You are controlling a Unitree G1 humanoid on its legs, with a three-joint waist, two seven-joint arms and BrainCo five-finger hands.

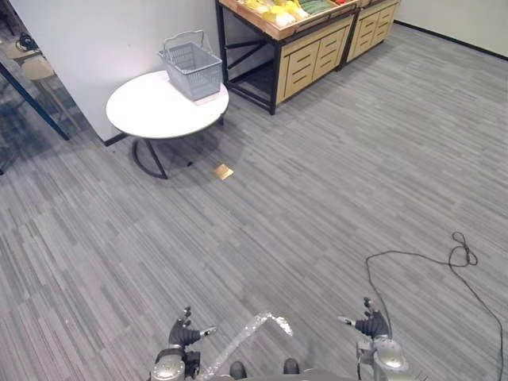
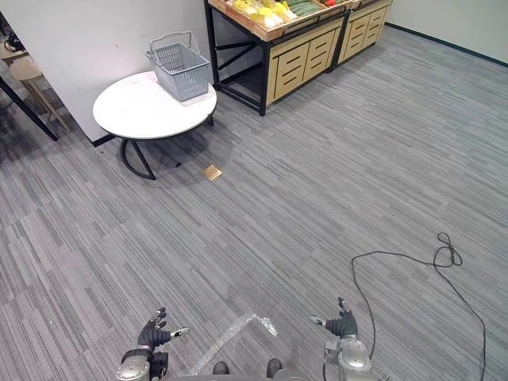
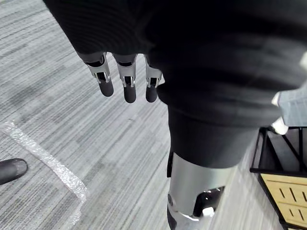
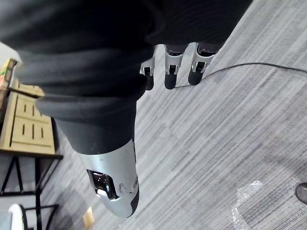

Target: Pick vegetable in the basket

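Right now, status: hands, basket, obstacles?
Left hand, right hand open, empty. Basket on round white table ahead. Vegetables on wooden stand beyond. Tan piece on floor by table.

Left hand (image 3: 201, 62), right hand (image 4: 91, 43) — silver fingers (image 3: 125, 76), dark tips, ribbed black covers

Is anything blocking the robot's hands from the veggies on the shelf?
Nothing visible does. Open carpet lies between the left hand, the right hand and the vegetables on the shelf. The white table with the basket stands to the left.
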